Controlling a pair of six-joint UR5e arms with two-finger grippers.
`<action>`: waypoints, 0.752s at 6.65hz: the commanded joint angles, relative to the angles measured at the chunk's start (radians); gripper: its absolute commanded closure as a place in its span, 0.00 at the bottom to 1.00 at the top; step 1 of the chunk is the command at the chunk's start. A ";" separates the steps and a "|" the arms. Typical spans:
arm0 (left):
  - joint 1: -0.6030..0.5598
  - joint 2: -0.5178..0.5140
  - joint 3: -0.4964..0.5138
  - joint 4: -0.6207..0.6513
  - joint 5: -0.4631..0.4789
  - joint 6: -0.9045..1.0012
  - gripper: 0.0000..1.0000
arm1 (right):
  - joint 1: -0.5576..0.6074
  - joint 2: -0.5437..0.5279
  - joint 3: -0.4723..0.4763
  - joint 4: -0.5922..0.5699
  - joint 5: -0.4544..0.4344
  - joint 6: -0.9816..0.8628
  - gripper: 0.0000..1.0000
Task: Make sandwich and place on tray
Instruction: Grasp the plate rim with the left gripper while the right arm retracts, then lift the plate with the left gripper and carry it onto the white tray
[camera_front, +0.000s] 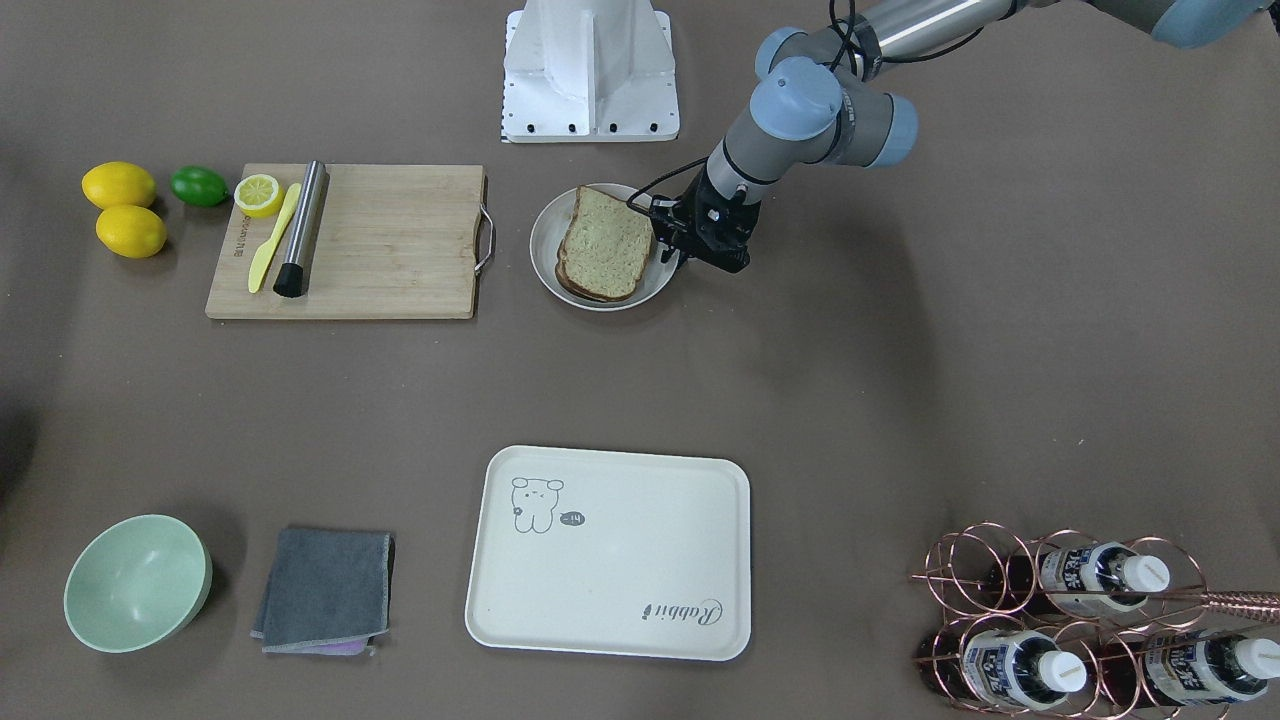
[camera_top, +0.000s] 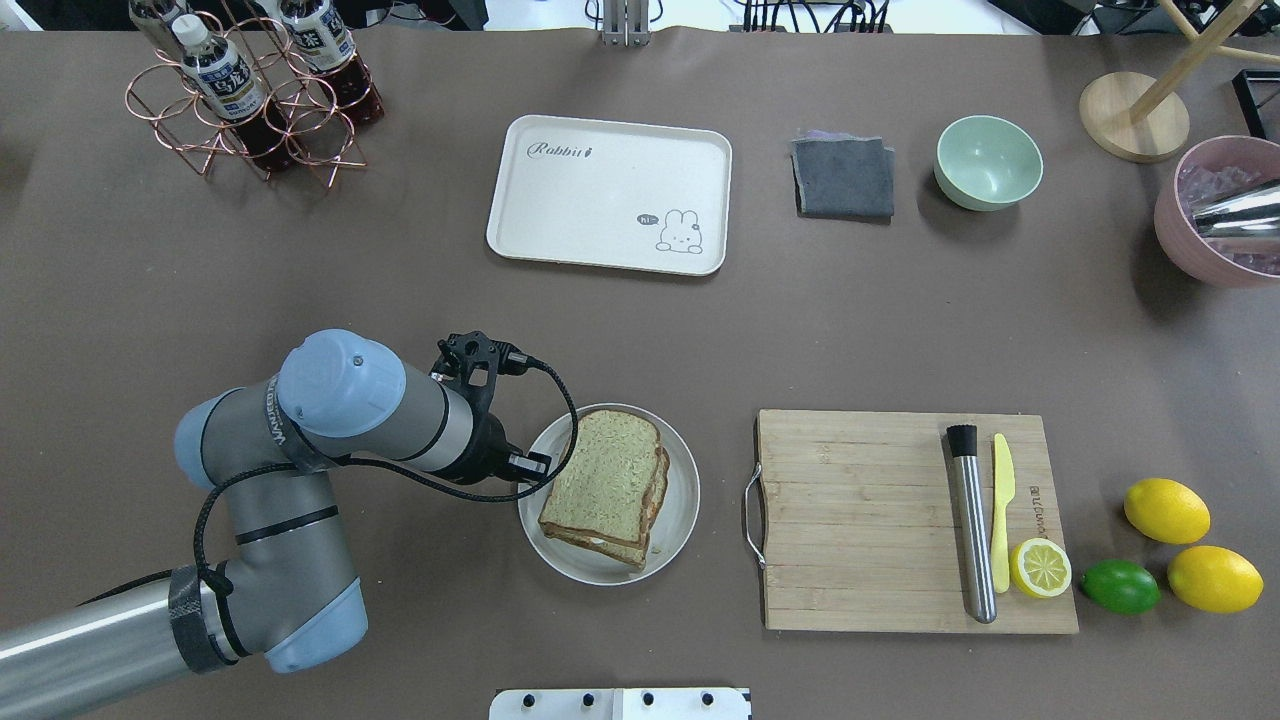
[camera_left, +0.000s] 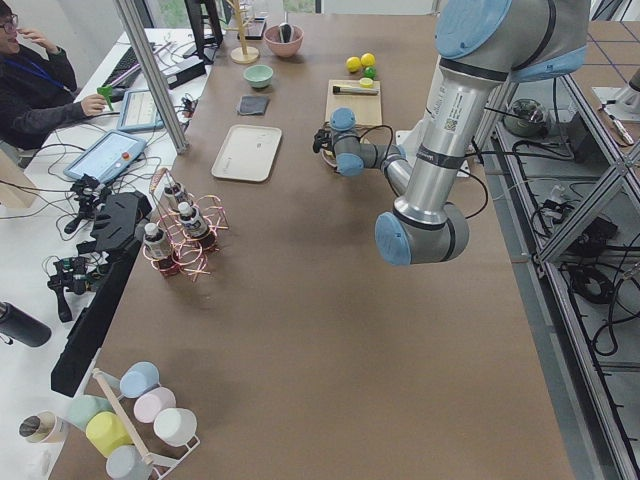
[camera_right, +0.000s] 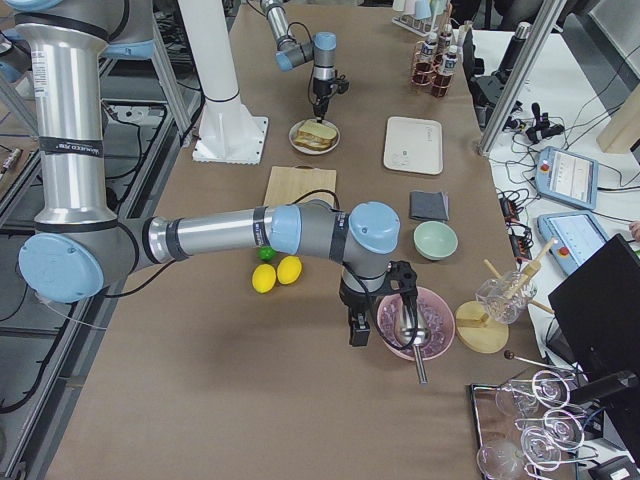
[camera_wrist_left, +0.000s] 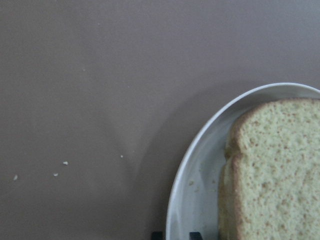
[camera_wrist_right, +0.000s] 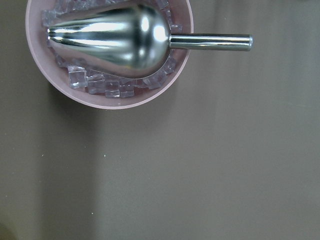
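Note:
The sandwich (camera_front: 605, 245), two speckled brown-crusted bread slices with filling showing at the edge, lies on a round white plate (camera_front: 543, 250). My left gripper (camera_front: 685, 255) is at the plate's rim beside the sandwich. In the left wrist view its two fingertips (camera_wrist_left: 156, 235) stand close together on either side of the plate's rim (camera_wrist_left: 200, 190), next to the sandwich (camera_wrist_left: 275, 170). The cream tray (camera_top: 600, 190) with the rabbit drawing lies bare farther out. My right gripper (camera_right: 358, 328) hangs by a pink bowl; I cannot tell whether it is open or shut.
A wooden cutting board (camera_top: 860, 520) holds a metal muddler, a yellow knife and a lemon half, with lemons and a lime beside it. A grey cloth (camera_top: 843, 177), a green bowl (camera_top: 988, 162) and a bottle rack (camera_top: 250, 90) stand at the far side. The pink bowl (camera_wrist_right: 110, 97) holds ice and a metal scoop.

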 joint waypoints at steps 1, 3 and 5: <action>-0.009 -0.006 -0.002 -0.003 -0.002 0.007 1.00 | -0.001 0.001 -0.001 0.000 -0.002 0.001 0.00; -0.047 -0.008 -0.003 -0.049 -0.011 0.004 1.00 | -0.001 -0.001 -0.004 0.002 -0.003 -0.002 0.00; -0.189 -0.040 0.010 -0.041 -0.113 -0.004 1.00 | -0.001 -0.001 -0.013 0.002 -0.008 0.004 0.00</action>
